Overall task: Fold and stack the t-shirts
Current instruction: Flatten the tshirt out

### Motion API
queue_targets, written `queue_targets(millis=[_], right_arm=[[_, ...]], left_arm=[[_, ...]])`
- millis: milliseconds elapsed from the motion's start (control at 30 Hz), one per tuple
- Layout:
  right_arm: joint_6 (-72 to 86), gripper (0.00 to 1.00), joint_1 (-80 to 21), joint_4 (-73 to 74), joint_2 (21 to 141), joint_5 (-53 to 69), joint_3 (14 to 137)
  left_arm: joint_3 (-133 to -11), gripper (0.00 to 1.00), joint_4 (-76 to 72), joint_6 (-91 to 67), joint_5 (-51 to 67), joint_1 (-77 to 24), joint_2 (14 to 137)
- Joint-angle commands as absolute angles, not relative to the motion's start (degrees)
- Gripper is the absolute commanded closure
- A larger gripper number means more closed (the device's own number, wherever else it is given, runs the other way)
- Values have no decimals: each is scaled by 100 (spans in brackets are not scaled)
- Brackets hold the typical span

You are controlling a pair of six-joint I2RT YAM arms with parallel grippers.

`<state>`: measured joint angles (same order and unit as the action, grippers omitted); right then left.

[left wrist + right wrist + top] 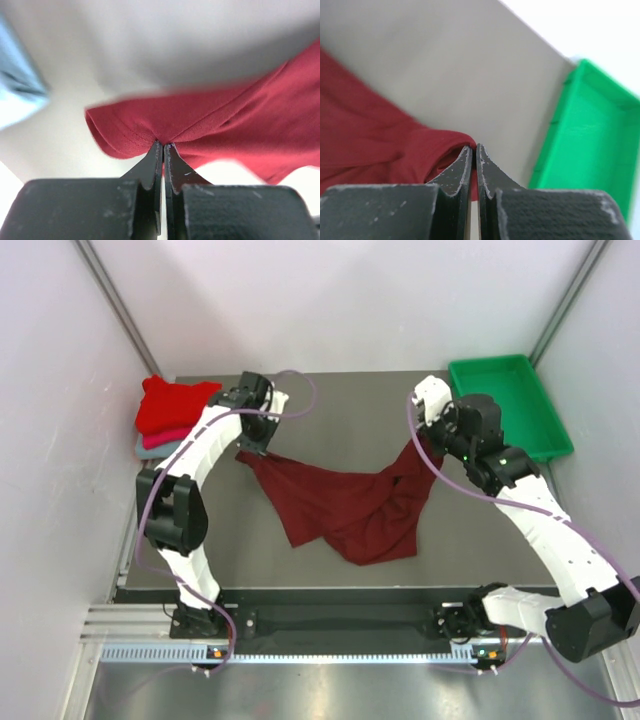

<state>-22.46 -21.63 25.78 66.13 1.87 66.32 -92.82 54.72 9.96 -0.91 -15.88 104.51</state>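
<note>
The dark maroon t-shirt [345, 502] sprawls rumpled and unfolded mid-scene, while at far left a folded bright red shirt [172, 405] tops the pink shirt [160, 438] and grey-blue shirt [150, 448].

Soft matt cloth with a stitched hem on the maroon t-shirt [350, 505], folded bright red t-shirt [172, 405] likewise matt cloth; green tray [505, 405] — smooth, slightly glossy plastic; table [350, 410] grey, smooth, matt; left gripper [163, 146] fingers [150, 167] — black matt plastic, faintly speckled.
</note>
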Motion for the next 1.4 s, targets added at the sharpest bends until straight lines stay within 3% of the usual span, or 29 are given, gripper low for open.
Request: queue_targets(millis=[0,200,333,433,700,833,1000,1033,1067,1100,1167,1233,1367], right_arm=[[-2723,100,-1873,1654,6828,-465,6969],[-2164,100,-978,1318,8409,-404,8715],[-1995,100,-853,1371,9288,-483,10349],[-1951,100,-861,1467,9264,-186,10661],[-1496,100,-1054,2388,7957,789,9353],[-960,100,-1379,3935,7473,1720,8592],[-45,100,-1512,4051,6812,2784,7007],[-35,96,-1512,4130,6768,3117,6674],[200,73,-1486,4157,6759,3181,6540],[272,57,-1459,4140,6750,3182,6417],[412,31,-1380,3921,6837,3147,6240],[667,25,-1047,3449,7214,3077,6484],[897,25,-388,2909,8312,2989,7416]], left_arm=[[-10018,100,5011,1036,-176,-1319,10212],[-13177,100,5449,1388,-421,-1161,11951],[-13588,100,5151,1573,-562,-1116,12191],[-13045,100,4992,1591,-493,-1108,11796],[-10805,100,5053,1248,174,-1107,10303],[-10371,100,5291,1134,421,-1108,10037],[-10652,100,5624,1116,677,-1107,10203],[-10757,100,5695,1142,781,-1107,10248],[-10932,100,5808,1143,791,-1107,10309],[-10986,100,5853,1143,800,-1107,10397],[-11030,100,5871,1116,826,-1107,10459],[-11021,100,5854,1116,844,-1107,10520],[-11056,100,5810,1116,774,-1107,10713]])
